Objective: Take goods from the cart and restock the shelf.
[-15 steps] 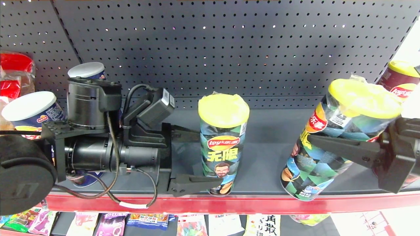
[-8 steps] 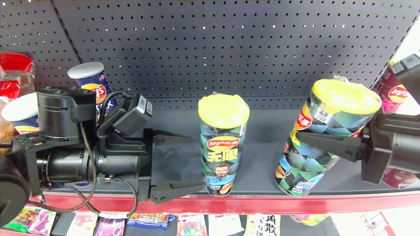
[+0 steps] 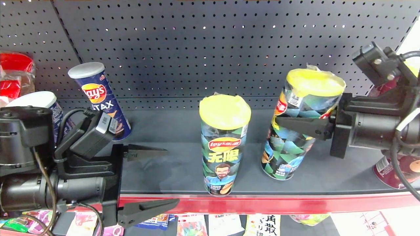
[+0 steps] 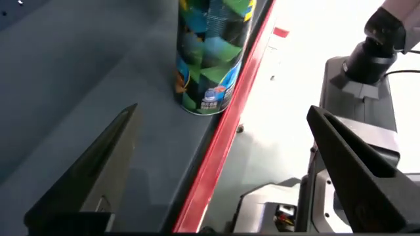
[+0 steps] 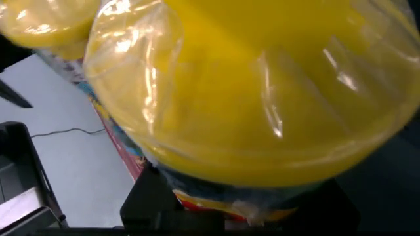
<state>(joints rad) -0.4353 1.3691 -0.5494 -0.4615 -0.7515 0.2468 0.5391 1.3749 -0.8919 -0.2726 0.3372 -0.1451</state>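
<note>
Grey shelf [image 3: 177, 170], red front lip, pegboard [image 3: 197, 49] behind; snack packets [image 3: 226, 224] on the level below. Left claw [image 3: 173, 177] spread wide, empty, at the front lip, left of the cans. Blue can [image 3: 100, 98] leans at back left. Centre can [image 3: 223, 147], yellow lid up, axis vertical, near the lip. Just right of it, right claw [image 3: 295, 121] clamps second yellow-lid can [image 3: 285, 154]: axis tilted, lid end leaning right. Base contact with shelf unclear.

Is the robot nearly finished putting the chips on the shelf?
Partly. One yellow-lidded can stands upright on the shelf, and the open left gripper is clear of it. The right gripper grips a second can, tilted. It has to be stood straight and let go. What waits in the cart, I cannot tell.
</note>
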